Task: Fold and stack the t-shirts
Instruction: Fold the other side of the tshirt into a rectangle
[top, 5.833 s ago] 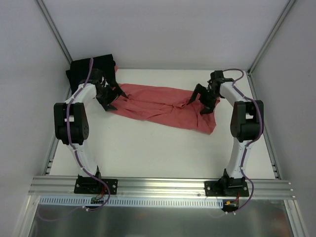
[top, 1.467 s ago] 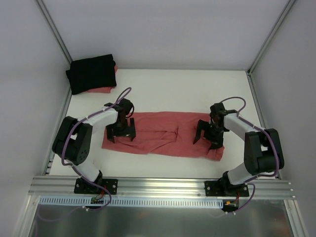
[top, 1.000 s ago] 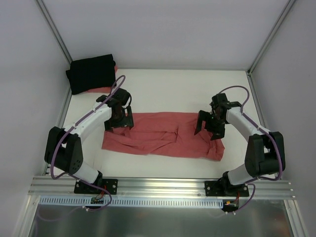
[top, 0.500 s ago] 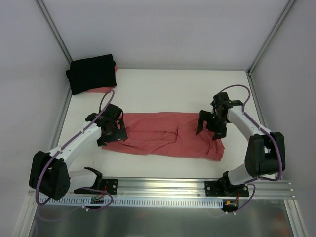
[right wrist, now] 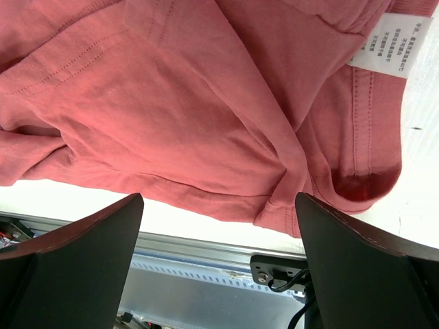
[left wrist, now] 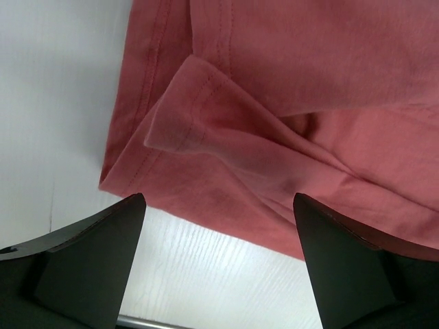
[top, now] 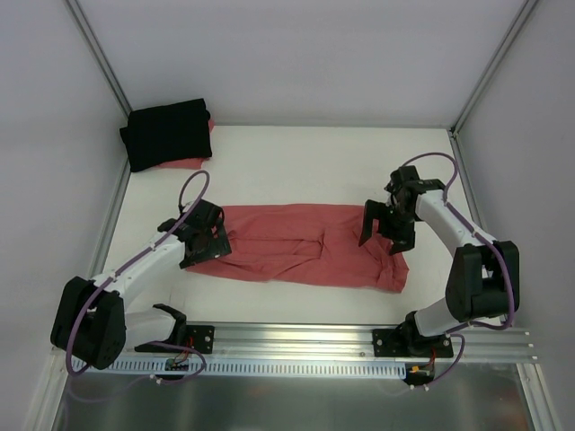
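The coral-red t-shirt (top: 296, 244) lies as a long flat band across the middle of the table. Its white neck label (right wrist: 387, 38) is at the right end. A black t-shirt (top: 166, 133) sits folded in the back left corner, with a strip of red cloth showing under its near edge. My left gripper (top: 203, 242) hovers open over the red shirt's near left corner (left wrist: 137, 164), with nothing between its fingers. My right gripper (top: 386, 229) hangs open over the shirt's right end (right wrist: 171, 103), also holding nothing.
An aluminium rail (top: 287, 337) with both arm bases runs along the table's near edge. It also shows in the right wrist view as the rail (right wrist: 199, 250). Grey walls and slanted frame posts (top: 99, 63) close in the back and sides.
My left gripper has swung from the back edge of the shirt's left end toward the near left corner, still open. The right gripper has also moved toward the table's near edge. The shirt has lain still over the last second.
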Controlling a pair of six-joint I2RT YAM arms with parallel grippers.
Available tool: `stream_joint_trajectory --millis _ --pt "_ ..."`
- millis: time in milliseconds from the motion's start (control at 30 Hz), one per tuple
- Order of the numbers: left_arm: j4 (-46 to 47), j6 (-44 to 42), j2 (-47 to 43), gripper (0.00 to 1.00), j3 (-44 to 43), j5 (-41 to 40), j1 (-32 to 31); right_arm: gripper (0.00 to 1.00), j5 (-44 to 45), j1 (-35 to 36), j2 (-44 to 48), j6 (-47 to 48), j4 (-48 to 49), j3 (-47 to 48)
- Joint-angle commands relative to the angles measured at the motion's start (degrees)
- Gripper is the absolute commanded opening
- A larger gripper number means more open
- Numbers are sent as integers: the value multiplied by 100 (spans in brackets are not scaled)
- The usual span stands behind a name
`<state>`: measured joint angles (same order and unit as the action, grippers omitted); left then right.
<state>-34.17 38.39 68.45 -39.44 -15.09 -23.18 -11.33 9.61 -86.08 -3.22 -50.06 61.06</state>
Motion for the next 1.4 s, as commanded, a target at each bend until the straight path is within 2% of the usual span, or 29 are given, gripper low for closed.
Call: stream_joint_trajectory --millis 0,367,467,533,567,800,1000,1133,1367 --pt "534 54 -182 91 155 -363 41 99 70 -55 136 129 -293 284" --pt "1325 -165 -402 87 507 -275 428 99 140 -64 65 129 -452 407" --pt "1475 -314 -288 76 516 -135 569 100 149 -73 39 120 -478 424" --pt "1501 -359 -218 22 464 -82 613 99 166 -73 13 103 -504 442" --pt "1475 -367 -209 0 429 -82 622 99 166 -73 -5 94 -513 442" --pt "1054 -446 -165 0 -19 -151 657 99 114 -73 -14 -3 -434 337" --pt "422 -262 -384 0 -503 -757 788 99 87 -73 -14 -56 -390 293" --pt "271 -244 -499 0 -819 -873 903 100 70 -73 -22 -64 -373 275" --pt "-45 -122 45 0 -1100 -1040 1184 99 26 -73 -31 -82 -355 284"
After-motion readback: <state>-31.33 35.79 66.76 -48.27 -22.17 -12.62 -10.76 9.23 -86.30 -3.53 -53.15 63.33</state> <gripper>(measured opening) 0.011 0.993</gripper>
